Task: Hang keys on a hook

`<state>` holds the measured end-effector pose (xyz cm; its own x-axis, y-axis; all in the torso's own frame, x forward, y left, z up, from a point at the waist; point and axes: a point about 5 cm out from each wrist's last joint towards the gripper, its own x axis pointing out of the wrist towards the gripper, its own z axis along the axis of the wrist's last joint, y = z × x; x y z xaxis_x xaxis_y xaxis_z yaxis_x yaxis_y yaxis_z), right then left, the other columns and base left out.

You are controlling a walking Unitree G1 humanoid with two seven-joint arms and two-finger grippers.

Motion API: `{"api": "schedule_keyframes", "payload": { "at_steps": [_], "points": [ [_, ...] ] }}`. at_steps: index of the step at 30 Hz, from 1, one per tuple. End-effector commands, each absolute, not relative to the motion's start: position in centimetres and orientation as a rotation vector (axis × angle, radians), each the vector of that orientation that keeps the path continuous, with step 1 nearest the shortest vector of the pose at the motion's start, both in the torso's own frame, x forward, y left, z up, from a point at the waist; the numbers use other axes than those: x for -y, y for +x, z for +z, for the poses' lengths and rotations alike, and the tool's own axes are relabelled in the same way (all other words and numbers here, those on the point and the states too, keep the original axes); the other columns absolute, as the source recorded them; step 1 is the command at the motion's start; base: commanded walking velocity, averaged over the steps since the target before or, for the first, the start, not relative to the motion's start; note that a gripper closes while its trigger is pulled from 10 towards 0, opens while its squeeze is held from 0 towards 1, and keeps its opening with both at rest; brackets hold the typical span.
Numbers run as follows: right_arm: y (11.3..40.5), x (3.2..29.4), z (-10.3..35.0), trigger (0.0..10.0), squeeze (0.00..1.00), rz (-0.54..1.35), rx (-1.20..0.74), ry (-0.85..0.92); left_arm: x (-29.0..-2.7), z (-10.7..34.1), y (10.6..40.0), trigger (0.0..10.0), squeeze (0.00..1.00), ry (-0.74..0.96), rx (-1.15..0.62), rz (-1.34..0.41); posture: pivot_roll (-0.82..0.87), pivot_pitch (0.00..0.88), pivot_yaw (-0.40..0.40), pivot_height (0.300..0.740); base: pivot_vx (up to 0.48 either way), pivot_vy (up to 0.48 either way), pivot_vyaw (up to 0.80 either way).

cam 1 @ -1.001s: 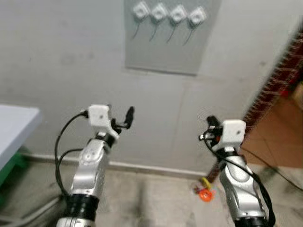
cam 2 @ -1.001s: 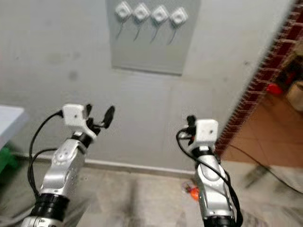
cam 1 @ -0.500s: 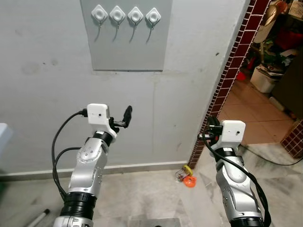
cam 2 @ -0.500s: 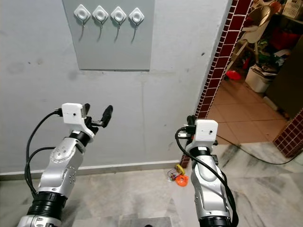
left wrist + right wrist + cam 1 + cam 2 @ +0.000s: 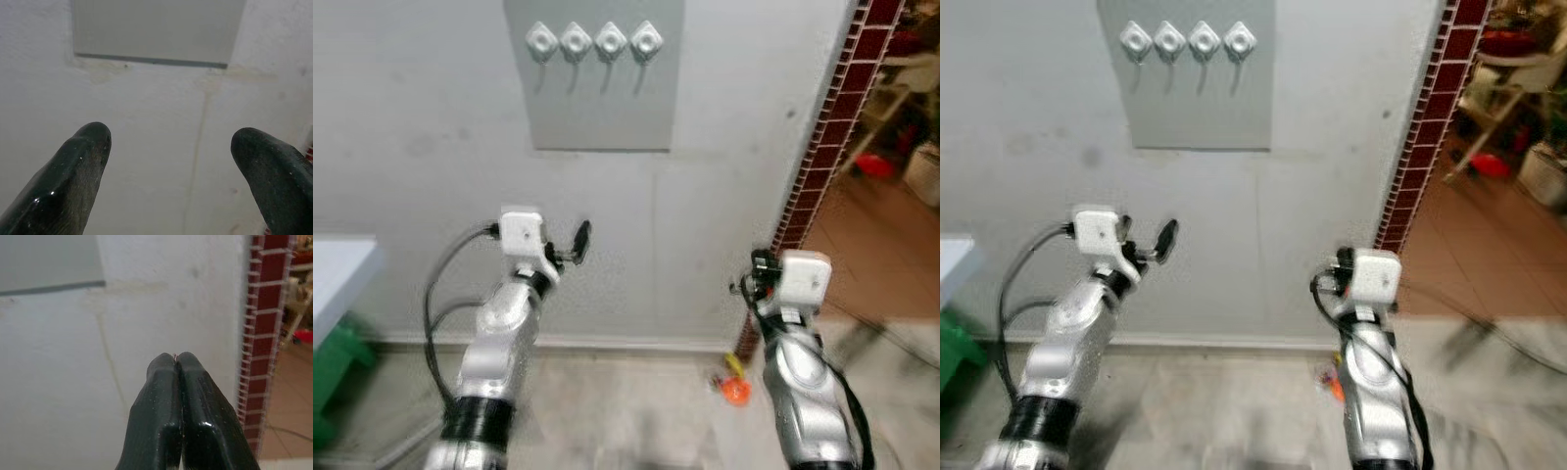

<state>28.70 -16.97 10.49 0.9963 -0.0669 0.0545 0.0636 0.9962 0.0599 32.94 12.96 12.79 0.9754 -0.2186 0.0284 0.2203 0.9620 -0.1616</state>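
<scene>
I stand in front of a grey wall (image 5: 421,127) and both my arms are raised before it. On the wall, above my arms, there is a grey panel (image 5: 602,108) with four white hooks (image 5: 593,42) in one row along its upper edge, and nothing hangs on them. My left gripper (image 5: 171,161) is wide open, its two black fingers (image 5: 73,171) are well apart, and it points at the wall just under the lower edge of the panel. My right gripper (image 5: 178,364) has its fingers (image 5: 156,411) pressed together; a very small pale thing shows at the tips, but I cannot tell what it is, and I cannot tell if anything is held. This gripper points at the wall near the column of dark red bricks (image 5: 822,147) that ends the wall on my right side. A yellow and an orange thing lie on the floor (image 5: 626,411) close to the foot of this brick column, just beside my right arm in the head view and well below the hooks. At the far left, the corner of a pale counter (image 5: 337,269) is seen, with something green (image 5: 337,357) under it. The head views are a little blurred.
</scene>
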Motion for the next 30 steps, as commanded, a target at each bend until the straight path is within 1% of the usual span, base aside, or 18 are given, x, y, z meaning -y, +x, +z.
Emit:
{"api": "schedule_keyframes", "payload": {
  "at_steps": [1,6,25,28,30],
  "points": [
    [28.72,16.83,11.25,10.0,0.0,-0.058,0.082,0.06,-13.34,13.14,33.13,10.0,0.0,-0.17,0.009,-0.226,-0.1,0.0,0.042,0.74,0.0,0.0,0.0],
    [28.71,17.2,11.32,10.0,0.0,-0.071,0.081,0.058,-13.19,13.19,33.13,10.0,0.0,-0.202,0.011,-0.238,-0.1,0.0,0.04,0.74,0.0,0.0,0.0],
    [28.94,17.2,11.75,10.0,0.0,-0.056,0.082,0.054,-13.2,13.06,33.27,10.0,0.0,-0.234,0.001,-0.212,-0.1,0.0,0.021,0.74,0.0,0.0,0.0],
    [29.02,17.18,11.81,10.0,0.0,-0.053,0.081,0.053,-13.16,12.85,33.3,10.0,0.0,-0.263,-0.017,-0.212,-0.1,0.0,0.021,0.74,0.0,0.0,0.0],
    [29.03,17.18,11.84,10.0,0.0,-0.053,0.081,0.052,-13.15,12.86,33.31,10.0,0.0,-0.277,-0.016,-0.214,-0.1,0.0,0.021,0.74,0.0,0.304,0.0]
  ]
}}
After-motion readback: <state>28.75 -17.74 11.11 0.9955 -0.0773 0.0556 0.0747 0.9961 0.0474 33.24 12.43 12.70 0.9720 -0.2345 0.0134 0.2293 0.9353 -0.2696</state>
